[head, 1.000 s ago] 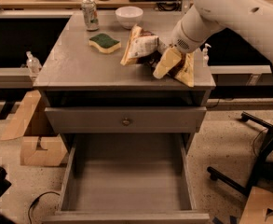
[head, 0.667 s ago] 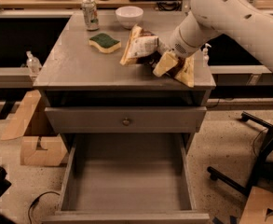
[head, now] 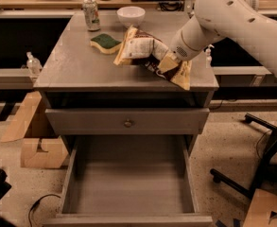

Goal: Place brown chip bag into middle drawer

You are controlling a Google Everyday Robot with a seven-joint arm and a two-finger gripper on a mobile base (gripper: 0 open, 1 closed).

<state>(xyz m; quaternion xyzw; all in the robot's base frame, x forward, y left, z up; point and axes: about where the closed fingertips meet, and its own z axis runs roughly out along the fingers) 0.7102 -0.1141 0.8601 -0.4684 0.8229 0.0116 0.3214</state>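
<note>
The brown chip bag [head: 142, 48] lies crumpled on the right half of the grey cabinet top [head: 72, 65], its white printed panel facing up and its brown and yellow end hanging near the right front edge. My gripper [head: 168, 63] comes in from the upper right and is closing on the bag's right part, with its tip buried in the foil. The middle drawer [head: 128, 183] is pulled out below, and its bare grey floor is open to view.
A green-yellow sponge [head: 105, 42], a white bowl [head: 131, 15] and a can [head: 91, 14] stand on the cabinet top behind the bag. A closed drawer front with a round knob [head: 127, 123] sits above the open drawer. Cardboard boxes [head: 38, 150] are at the left, and chair legs [head: 251, 174] at the right.
My gripper has shifted slightly left and down, and the bag has bunched up and slid a little to the left with it.
</note>
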